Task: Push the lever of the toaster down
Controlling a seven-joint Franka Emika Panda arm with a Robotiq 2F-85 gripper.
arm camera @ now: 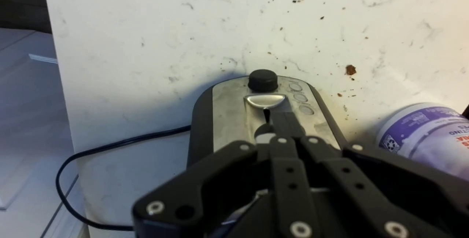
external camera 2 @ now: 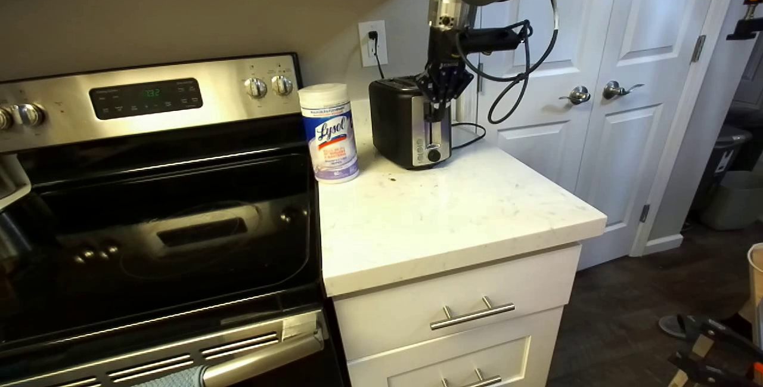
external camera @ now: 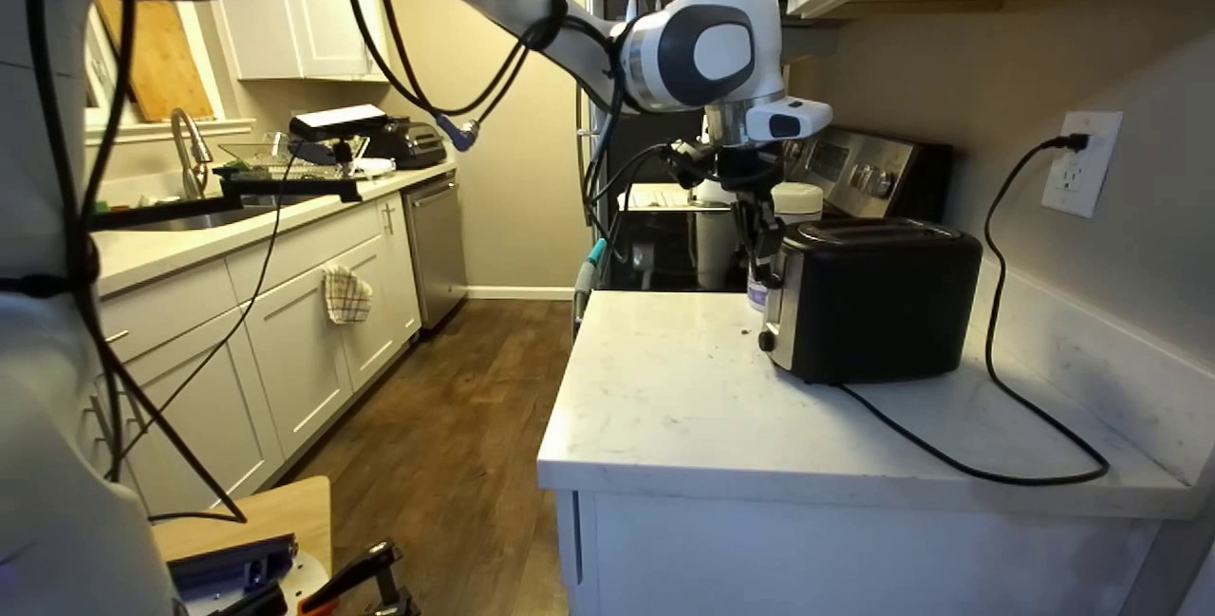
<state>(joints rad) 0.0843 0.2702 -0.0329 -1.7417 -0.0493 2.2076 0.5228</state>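
Your end effector (arm camera: pixel 287 120) is in front of the silvery end panel (arm camera: pixel 231 109) of the toaster (external camera: pixel 878 303), fingers together. In the wrist view, taking 12 o'clock as the top of the picture, you will find the lever (arm camera: pixel 262 131) on that panel, just above the fingertips and in plain view. You cannot tell from these views whether they touch it. A narrow dark slot (arm camera: pixel 266 114) shows at 6 o'clock from the lever, with the round black knob (arm camera: pixel 263 80) on the opposite side. You have the toaster upright on the bench (external camera 2: pixel 447 202); its black cord (external camera: pixel 1035 480) loops across the surface and up to the wall outlet (external camera: pixel 1084 163). In an exterior view, note the Lysol canister (external camera 2: pixel 332 136), upright near the toaster at 9 o'clock, and the black stovetop (external camera 2: pixel 149 268) toward 8 o'clock.
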